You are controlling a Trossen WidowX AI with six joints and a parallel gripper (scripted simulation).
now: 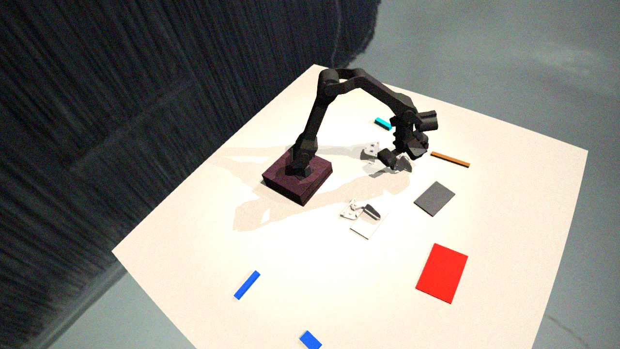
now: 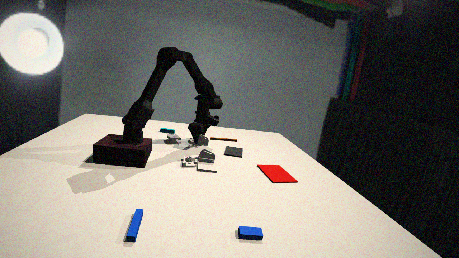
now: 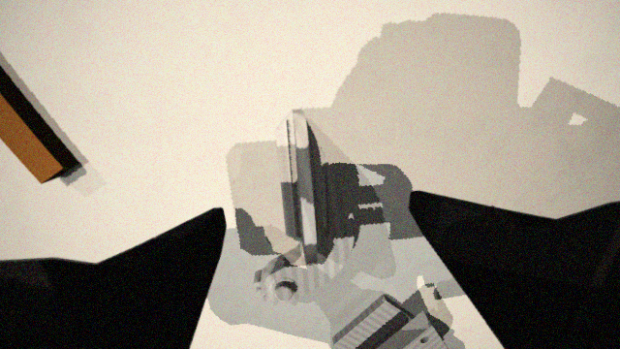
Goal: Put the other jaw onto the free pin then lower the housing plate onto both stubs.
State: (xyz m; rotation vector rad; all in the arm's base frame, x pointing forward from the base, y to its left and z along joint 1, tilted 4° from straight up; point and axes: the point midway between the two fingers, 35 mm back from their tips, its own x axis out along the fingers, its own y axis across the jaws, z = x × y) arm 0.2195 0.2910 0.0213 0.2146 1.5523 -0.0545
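The loose jaw (image 1: 405, 164) (image 2: 203, 140) (image 3: 305, 170) lies on the table, its pad standing up; its toothed end with the hole shows below the pad in the wrist view. My gripper (image 1: 401, 161) (image 2: 199, 140) (image 3: 320, 208) is open and low over it, one finger on each side of the jaw. The housing plate (image 1: 371, 148) (image 2: 173, 137) (image 3: 412, 341) is beside it, towards the teal block. The base (image 1: 350, 213) (image 2: 189, 164) carries the mounted jaw (image 1: 371, 211) (image 2: 206, 156). Its free pin and stubs are too small to tell apart.
A white plate (image 1: 367, 228) lies under the mounted jaw. Around are a dark grey plate (image 1: 434, 198) (image 2: 233, 151), a red plate (image 1: 442, 273) (image 2: 277, 173), an orange bar (image 1: 450, 159) (image 2: 223, 139) (image 3: 29, 141), a teal block (image 1: 383, 124) (image 2: 167, 130) and two blue blocks.
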